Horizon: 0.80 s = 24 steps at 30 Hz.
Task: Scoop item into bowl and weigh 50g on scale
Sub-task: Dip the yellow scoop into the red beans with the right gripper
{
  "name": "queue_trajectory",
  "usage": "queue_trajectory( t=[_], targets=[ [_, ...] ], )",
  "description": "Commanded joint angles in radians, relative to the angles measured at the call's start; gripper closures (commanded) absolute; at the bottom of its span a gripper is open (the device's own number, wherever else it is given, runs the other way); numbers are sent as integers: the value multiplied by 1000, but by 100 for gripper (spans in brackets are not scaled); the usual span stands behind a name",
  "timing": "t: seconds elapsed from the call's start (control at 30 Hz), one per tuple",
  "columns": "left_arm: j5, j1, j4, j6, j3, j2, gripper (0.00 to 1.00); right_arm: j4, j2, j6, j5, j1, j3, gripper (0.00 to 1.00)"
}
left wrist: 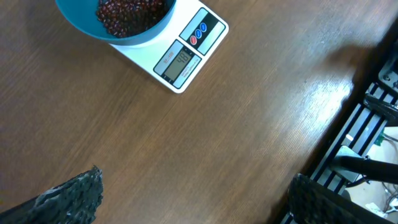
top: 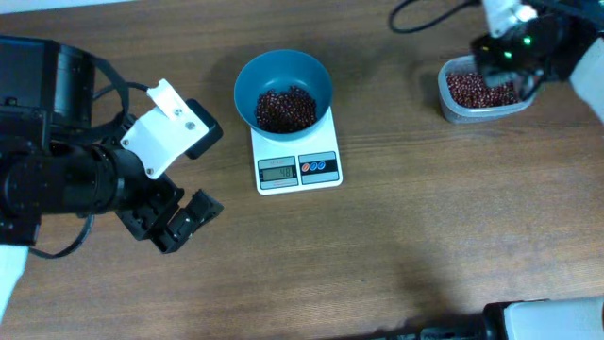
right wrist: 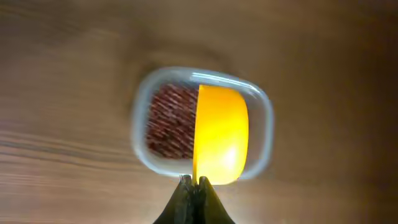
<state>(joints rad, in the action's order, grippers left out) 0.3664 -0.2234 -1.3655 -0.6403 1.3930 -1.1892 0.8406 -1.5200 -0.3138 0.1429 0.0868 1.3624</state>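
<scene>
Now the right tool (right wrist: 193, 183) grips a scoop (right wrist: 221, 137) over the tub (right wrist: 264, 124), well right of the scale (top: 298, 170). The left tool (left wrist: 196, 186) stands open.

Looks down on a brown wood-grain table (left wrist: 186, 143). At top left, cut off by the upper edge of view, a teal-blue bowl (left wrist: 81, 28) holding a heap of dark red-brown beans (left wrist: 127, 14) and resting on the white scale (left wrist: 211, 28). On the scale's front, a grey display (left wrist: 182, 60) with digits too blurred to read, plus red and blue buttons (left wrist: 198, 34). Along the bottom, left gripper (left wrist: 193, 208) spread wide, dark ridged fingers (left wrist: 71, 198) at either corner, only table between. At right, beyond the table's edge, black rails (left wrist: 367, 124).
</scene>
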Motion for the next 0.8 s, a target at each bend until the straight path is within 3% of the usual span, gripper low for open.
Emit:
queue_trajectory(
  t=[0.0, 0.17, 0.43, 0.53, 0.67, 0.77],
  targets=[
    [4, -4, 1, -19, 1, 2, 1, 4, -30, 9, 48, 47, 5, 96],
    [4, -4, 1, -19, 1, 2, 1, -3, -122, 10, 4, 51, 3, 96],
    [4, -4, 1, -19, 1, 2, 1, -89, -250, 130, -178, 51, 2, 96],
    [4, -4, 1, -19, 1, 2, 1, -90, -253, 133, -189, 51, 2, 96],
    [4, -4, 1, -19, 1, 2, 1, -89, -253, 178, -375, 51, 2, 96],
    [4, -4, 2, -19, 1, 2, 1, -93, -252, 177, -324, 71, 3, 96]
  ],
)
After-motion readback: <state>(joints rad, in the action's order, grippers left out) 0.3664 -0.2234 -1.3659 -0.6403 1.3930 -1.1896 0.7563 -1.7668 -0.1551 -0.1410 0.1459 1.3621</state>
